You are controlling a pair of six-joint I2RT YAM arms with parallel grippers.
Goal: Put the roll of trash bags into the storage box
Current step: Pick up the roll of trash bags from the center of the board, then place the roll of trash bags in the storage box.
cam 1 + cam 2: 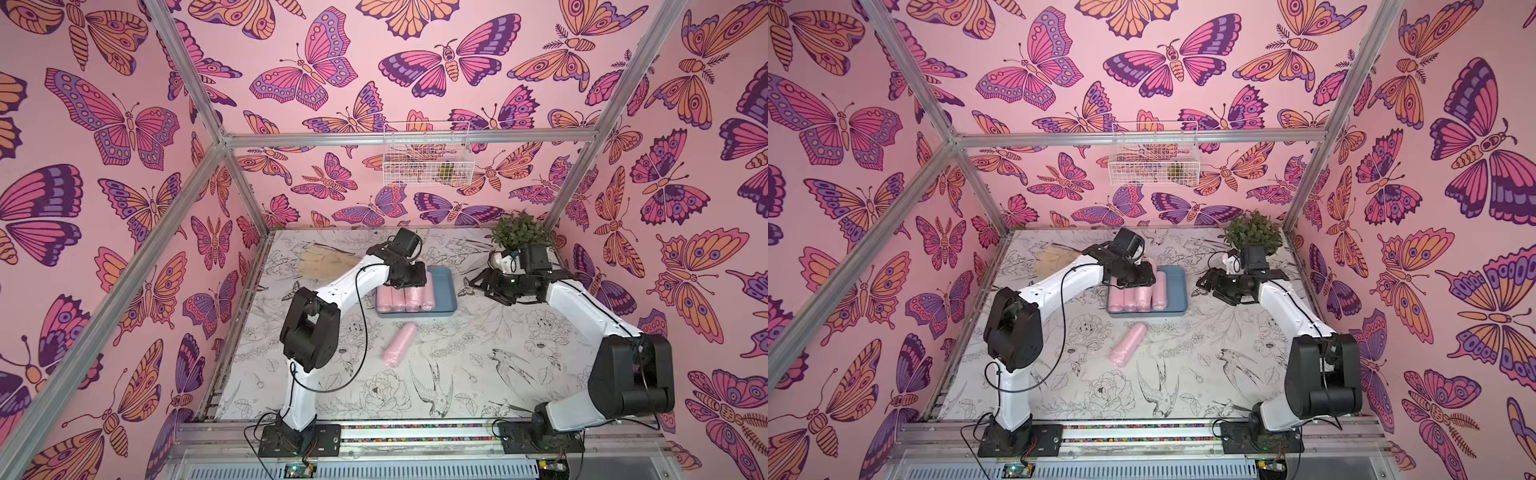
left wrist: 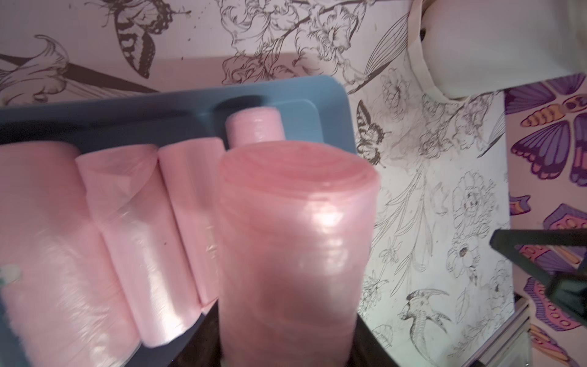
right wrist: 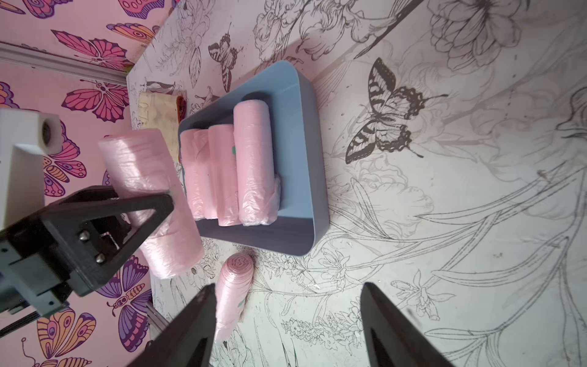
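Box (image 1: 444,289) floor lies bare only along the side nearest your right gripper (image 3: 287,286), which hangs open and empty. Several rolls (image 1: 405,297) lie side by side across the rest. Your left gripper (image 1: 409,277) clamps the roll (image 2: 295,241) above the box: shift it over the bare strip, keep it parallel, lower, then release. One loose roll (image 1: 400,345) lies on the table (image 1: 478,365).
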